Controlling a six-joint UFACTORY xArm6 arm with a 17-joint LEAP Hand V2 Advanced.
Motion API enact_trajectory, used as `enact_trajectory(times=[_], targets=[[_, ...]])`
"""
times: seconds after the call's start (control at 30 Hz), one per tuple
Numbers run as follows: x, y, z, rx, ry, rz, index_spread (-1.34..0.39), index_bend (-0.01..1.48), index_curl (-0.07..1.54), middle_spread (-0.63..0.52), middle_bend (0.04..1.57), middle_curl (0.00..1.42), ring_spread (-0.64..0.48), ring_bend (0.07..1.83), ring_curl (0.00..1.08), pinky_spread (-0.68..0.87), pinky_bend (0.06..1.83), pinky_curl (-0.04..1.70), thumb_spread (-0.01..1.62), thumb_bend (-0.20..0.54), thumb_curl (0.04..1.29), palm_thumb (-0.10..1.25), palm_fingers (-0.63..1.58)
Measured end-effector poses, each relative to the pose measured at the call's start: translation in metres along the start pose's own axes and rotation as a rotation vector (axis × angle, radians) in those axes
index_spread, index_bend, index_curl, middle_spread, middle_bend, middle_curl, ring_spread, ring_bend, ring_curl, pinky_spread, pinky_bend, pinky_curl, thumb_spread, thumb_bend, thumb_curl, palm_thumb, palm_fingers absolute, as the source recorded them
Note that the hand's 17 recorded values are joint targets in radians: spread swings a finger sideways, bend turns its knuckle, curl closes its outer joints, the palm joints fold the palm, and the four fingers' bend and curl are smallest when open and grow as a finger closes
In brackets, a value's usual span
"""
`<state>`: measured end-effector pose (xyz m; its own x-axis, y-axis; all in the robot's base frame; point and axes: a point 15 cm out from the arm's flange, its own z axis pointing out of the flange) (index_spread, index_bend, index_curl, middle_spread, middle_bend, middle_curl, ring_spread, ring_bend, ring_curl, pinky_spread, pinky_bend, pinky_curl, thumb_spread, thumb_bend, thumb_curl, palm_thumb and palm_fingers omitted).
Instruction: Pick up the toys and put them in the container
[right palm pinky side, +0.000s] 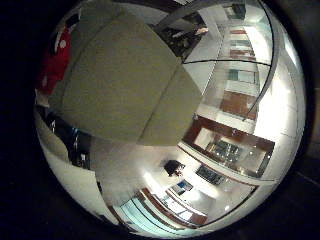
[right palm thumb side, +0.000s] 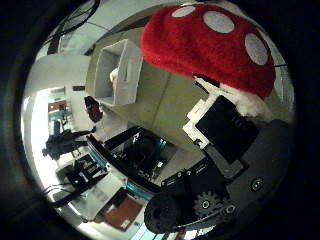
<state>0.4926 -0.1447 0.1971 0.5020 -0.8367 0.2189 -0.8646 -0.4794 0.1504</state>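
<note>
A red plush mushroom (right palm thumb side: 210, 42) with white spots and a white stem fills much of the thumb side view, close against my palm. My hand (right palm thumb side: 225, 135) has its white and black fingers curled against the stem, holding the toy above the olive table (right palm thumb side: 165, 100). The mushroom's red cap also shows at the edge of the little finger side view (right palm pinky side: 55, 62). A white open container (right palm thumb side: 117, 72) stands on the table some way off, near its edge, with a pale object inside. No other toys are visible on the table outside the container.
The olive tabletop (right palm pinky side: 120, 80) ends in a rounded edge, with the room's floor and furniture far beyond it. A dark frame (right palm thumb side: 135, 155) sits below the table edge near the container.
</note>
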Motion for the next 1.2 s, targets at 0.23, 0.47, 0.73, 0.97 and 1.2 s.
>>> enact_trajectory(times=[0.23, 0.47, 0.73, 0.97, 1.2], targets=[[-0.067, -0.019, -0.064, 0.044, -0.039, -0.074, -0.49, 0.7, 0.7, -0.5, 0.61, 0.95, -0.42, 0.88, 0.7, -0.52, 0.87, 0.0, 0.94, -0.017, 0.48, 1.09, 0.78], [-0.134, -0.039, -0.108, 0.084, -0.054, -0.153, -0.49, 0.69, 0.72, -0.5, 0.63, 0.98, -0.42, 0.89, 0.73, -0.51, 0.91, 0.0, 0.94, -0.017, 0.48, 1.09, 0.77], [-0.209, -0.058, -0.134, 0.101, -0.094, -0.207, -0.49, 0.7, 0.73, -0.49, 0.63, 0.99, -0.42, 0.89, 0.75, -0.5, 0.93, 0.0, 0.94, -0.017, 0.49, 1.09, 0.77], [-0.275, -0.068, -0.151, 0.105, -0.1, -0.266, -0.48, 0.69, 0.74, -0.49, 0.63, 1.0, -0.42, 0.9, 0.76, -0.5, 0.95, 0.0, 0.94, -0.017, 0.49, 1.09, 0.77], [-0.327, -0.074, -0.157, 0.105, -0.092, -0.308, -0.48, 0.69, 0.75, -0.49, 0.64, 1.0, -0.42, 0.89, 0.76, -0.49, 0.95, 0.0, 0.94, -0.017, 0.49, 1.09, 0.77]])
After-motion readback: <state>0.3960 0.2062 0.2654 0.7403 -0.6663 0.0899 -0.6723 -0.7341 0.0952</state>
